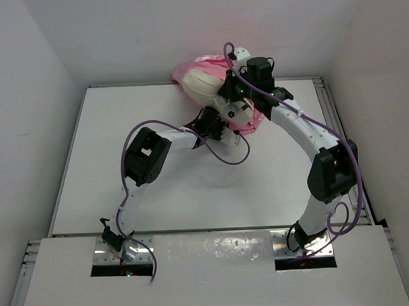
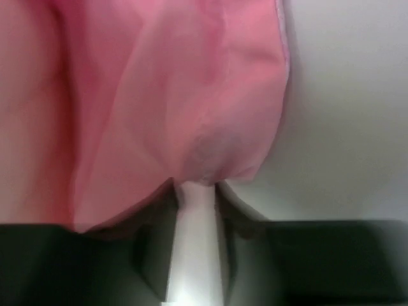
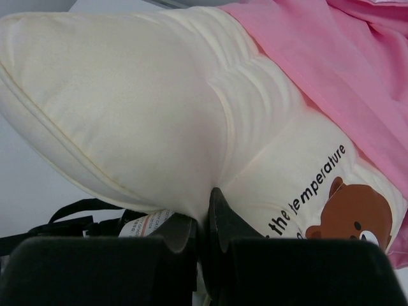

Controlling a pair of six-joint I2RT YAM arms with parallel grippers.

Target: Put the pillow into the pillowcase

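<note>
Two robot arms reach to the far side of the white table [image 1: 124, 169], where the pillow [image 1: 203, 84] and the pillowcase [image 1: 247, 124] are bunched up together. The right gripper [image 3: 205, 210] has its two fingers pressed tight together on a fold of the cream pillow, and the soft stuff puckers where they pinch it. A brown bear face [image 3: 354, 213] and some black words are printed on the pillow near the fingers. A small label [image 3: 150, 223] peeks out under it. The pink pillowcase lies along the pillow's right side, touching it. The left gripper [image 2: 194, 191] sits just beside the right one, at the edge of the pink cloth. Its own picture is blurry. The cloth hangs right down to its dark fingers [image 2: 156, 261], and a pale strip shows between them. I cannot tell if it is pinching the cloth or not.
</note>
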